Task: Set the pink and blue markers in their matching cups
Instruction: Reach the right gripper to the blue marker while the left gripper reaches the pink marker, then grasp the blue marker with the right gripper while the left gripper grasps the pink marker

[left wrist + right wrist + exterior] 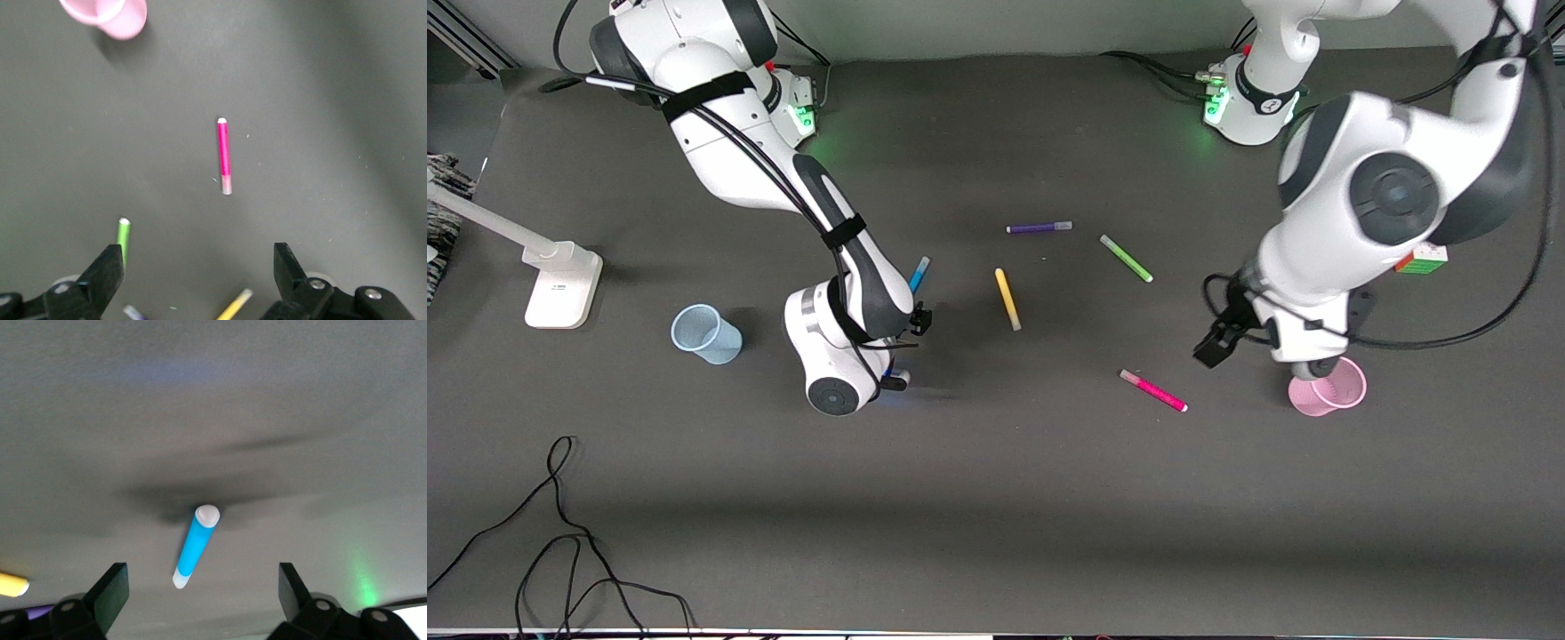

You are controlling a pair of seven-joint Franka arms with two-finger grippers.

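Right wrist view, right gripper (203, 587) fingers spread wide, blue marker (195, 547) lying centre-frame between them, left gripper (199, 273) likewise released, pink marker (224, 157) mid-frame, pink cup (1329, 391) lower right of front view, blue cup (706, 334) centre left.

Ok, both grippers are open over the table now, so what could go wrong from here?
1. The right gripper hangs open over the blue marker, which lies slanted between its fingers; closing may pinch one end and tilt it.
2. The left gripper is open but not yet over the pink marker.
3. The left arm hangs over the pink cup and could knock it.
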